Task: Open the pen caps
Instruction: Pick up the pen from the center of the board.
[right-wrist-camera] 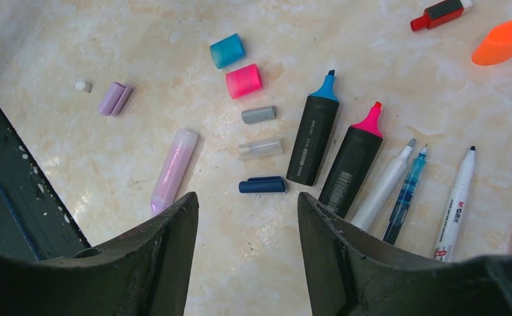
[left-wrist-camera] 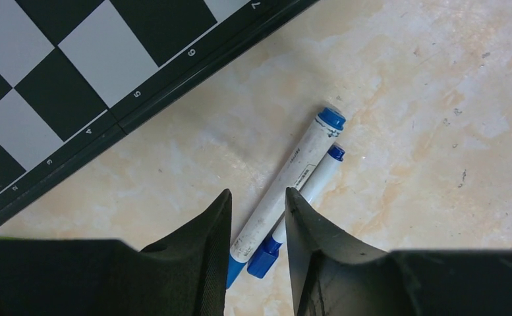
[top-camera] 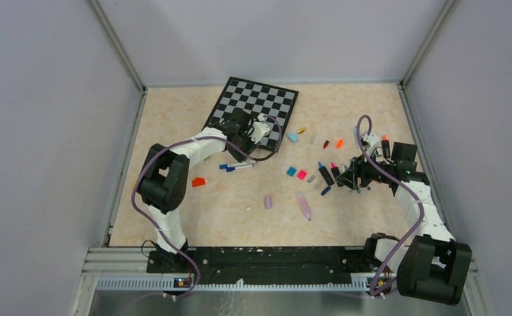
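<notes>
Your left pincer stands narrowly open astride a white marker and slimmer pen; your right pincer hangs half open, empty, near a navy cap

Left gripper gap: filled by two white markers lying side by side.
Between markers and chessboard: a strip of bare table.
Right gripper gap: bare table; dark blue cap just ahead.
Beside that cap: black highlighters and thin pens lie close together.
</notes>
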You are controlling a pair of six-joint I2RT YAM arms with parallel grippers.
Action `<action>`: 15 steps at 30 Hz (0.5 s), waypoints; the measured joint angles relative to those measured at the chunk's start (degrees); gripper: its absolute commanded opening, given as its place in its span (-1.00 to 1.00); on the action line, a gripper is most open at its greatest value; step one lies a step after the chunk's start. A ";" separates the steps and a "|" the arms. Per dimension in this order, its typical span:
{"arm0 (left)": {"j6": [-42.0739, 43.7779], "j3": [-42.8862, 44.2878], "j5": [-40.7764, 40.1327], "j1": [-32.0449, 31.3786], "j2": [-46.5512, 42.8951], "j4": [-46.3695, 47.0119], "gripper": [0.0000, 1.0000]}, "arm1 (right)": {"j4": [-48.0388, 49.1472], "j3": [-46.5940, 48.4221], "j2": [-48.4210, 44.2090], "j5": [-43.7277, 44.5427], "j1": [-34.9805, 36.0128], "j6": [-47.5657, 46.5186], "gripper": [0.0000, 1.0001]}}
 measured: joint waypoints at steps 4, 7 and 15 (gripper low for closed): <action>1.25 -0.02 1.22 0.00 0.00 -0.04 -0.29 | -0.15 0.00 0.46 0.31 0.00 -0.22 0.11; 1.99 -0.02 1.92 0.26 0.00 -0.17 -0.35 | -0.20 0.00 0.55 0.48 0.00 -0.24 0.11; 2.51 -0.09 2.69 1.11 0.00 -0.59 -0.39 | -0.20 0.00 0.61 0.68 -0.11 -0.24 0.11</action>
